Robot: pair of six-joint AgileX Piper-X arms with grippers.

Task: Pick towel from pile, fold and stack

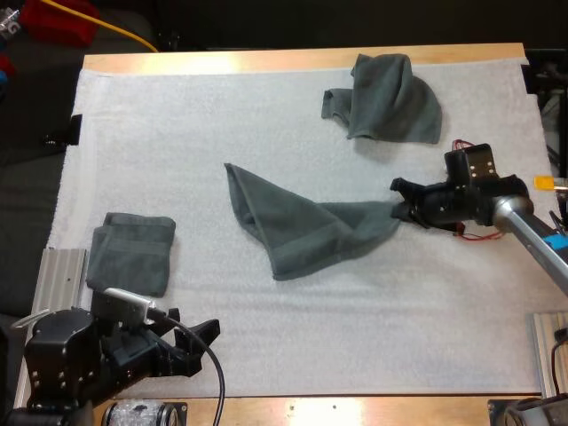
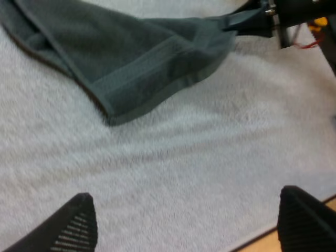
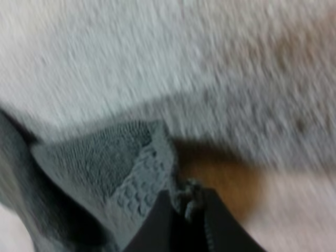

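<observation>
A dark grey-green towel (image 1: 293, 222) lies stretched across the middle of the white mat (image 1: 266, 337). My right gripper (image 1: 399, 202) is shut on its right corner; in the right wrist view the fingers (image 3: 184, 220) pinch the towel's edge (image 3: 121, 163). A crumpled towel (image 1: 386, 98) rests at the far side of the mat. One folded towel (image 1: 131, 250) lies at the left. My left gripper (image 1: 200, 342) hovers open over the mat's near left part, its fingertips (image 2: 79, 226) apart. In the left wrist view the held towel (image 2: 131, 58) runs up to the right gripper (image 2: 252, 21).
Wooden table edge (image 1: 302, 59) runs along the far side. Metal rails (image 1: 55, 280) sit off the mat's left and right near corners.
</observation>
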